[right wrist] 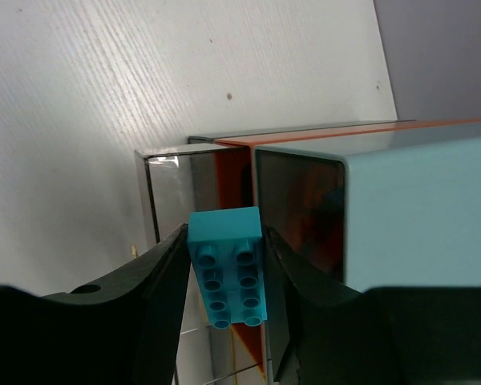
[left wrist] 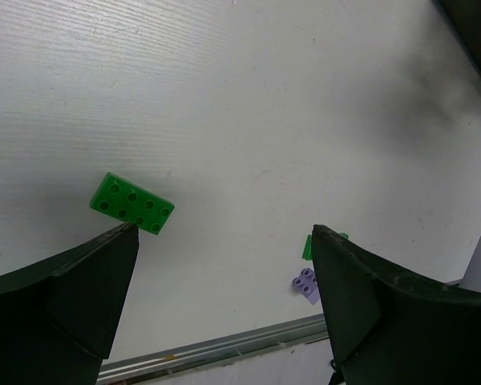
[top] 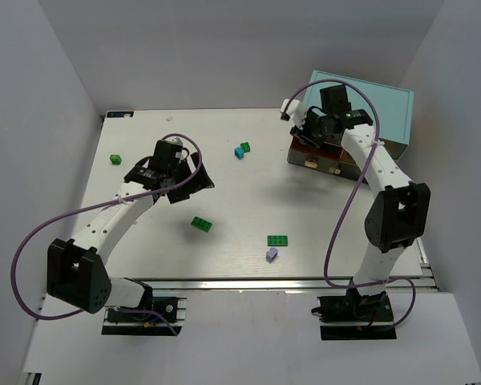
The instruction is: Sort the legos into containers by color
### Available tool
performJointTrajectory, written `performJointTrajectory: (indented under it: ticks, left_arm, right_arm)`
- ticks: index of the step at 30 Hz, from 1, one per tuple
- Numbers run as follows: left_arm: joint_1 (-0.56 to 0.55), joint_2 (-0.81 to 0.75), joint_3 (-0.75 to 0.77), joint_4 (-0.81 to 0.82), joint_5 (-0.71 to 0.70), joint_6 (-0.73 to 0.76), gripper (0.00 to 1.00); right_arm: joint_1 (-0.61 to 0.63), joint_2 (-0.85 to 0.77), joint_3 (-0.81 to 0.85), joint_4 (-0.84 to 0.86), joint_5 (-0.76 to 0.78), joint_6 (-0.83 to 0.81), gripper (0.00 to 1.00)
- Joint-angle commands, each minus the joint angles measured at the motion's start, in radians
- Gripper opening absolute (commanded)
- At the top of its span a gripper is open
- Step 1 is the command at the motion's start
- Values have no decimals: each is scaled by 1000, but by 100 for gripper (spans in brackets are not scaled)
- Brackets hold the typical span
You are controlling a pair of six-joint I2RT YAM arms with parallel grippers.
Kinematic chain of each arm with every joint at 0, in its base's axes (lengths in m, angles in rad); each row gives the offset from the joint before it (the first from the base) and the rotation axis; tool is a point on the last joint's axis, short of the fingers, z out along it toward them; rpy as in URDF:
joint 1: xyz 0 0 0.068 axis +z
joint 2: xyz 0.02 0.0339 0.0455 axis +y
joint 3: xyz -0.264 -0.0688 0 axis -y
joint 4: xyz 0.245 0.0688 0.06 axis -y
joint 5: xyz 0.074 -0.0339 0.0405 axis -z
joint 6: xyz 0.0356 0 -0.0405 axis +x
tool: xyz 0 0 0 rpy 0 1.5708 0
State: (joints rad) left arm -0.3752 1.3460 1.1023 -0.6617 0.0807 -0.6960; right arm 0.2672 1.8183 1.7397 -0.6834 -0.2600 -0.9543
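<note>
White table [top: 224, 184] underneath, and the teal cabinet [top: 389, 108] sits at the far right. One clear drawer [right wrist: 170, 196] is pulled out of it, just beyond the right gripper's fingertips. The right gripper [right wrist: 224, 238] is up against that cabinet with both fingers clenched on a cyan brick [right wrist: 227, 273]. The brick's studs face the wrist camera and its far end pokes just past the tips.

The left gripper [left wrist: 224, 241] hovers over bare table, fingers fully spread with nothing between them. A green brick [left wrist: 131, 203] lies flat just ahead of one fingertip. A lavender brick [left wrist: 306, 284] sits right beside the other finger, on its inner side, and a green sliver [left wrist: 308, 245] peeks out from behind that finger. From above, a cyan-and-green pair [top: 242, 150] lies between the two grippers. A small green piece [top: 115, 159] rests well apart on the left gripper's outer side.
</note>
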Motion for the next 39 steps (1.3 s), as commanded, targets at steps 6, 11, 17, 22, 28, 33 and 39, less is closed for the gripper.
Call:
performJointTrajectory:
  ticks: [6,11,17,22,28,33,39]
  left_arm:
    - [4,13,34,31,37,3,98]
    - [4,18,39,37,45,6,98]
    - [4,56,59,77,82,7,98]
    - [4,160,128,120,125,1,98]
    - [4,391,272,203,209,-49,73]
    - [4,622,493,162,153,-68,61]
    - [-25,905,864,36,65,-89,75]
  right_arm:
    - [-20,-24,-38,99,19,-63,19]
    - [-22,-27,-57,96,21,-47,43]
    - [-29,-24,-59,78,13,-8,58]
    - [-33,-24,-20,48,-21,41,58]
    - [-37,-77,44,67,-81,216,44]
    - [-51,-180,1,140,-140,425,25]
    - [-80,-312,-124,240,-275,554,74]
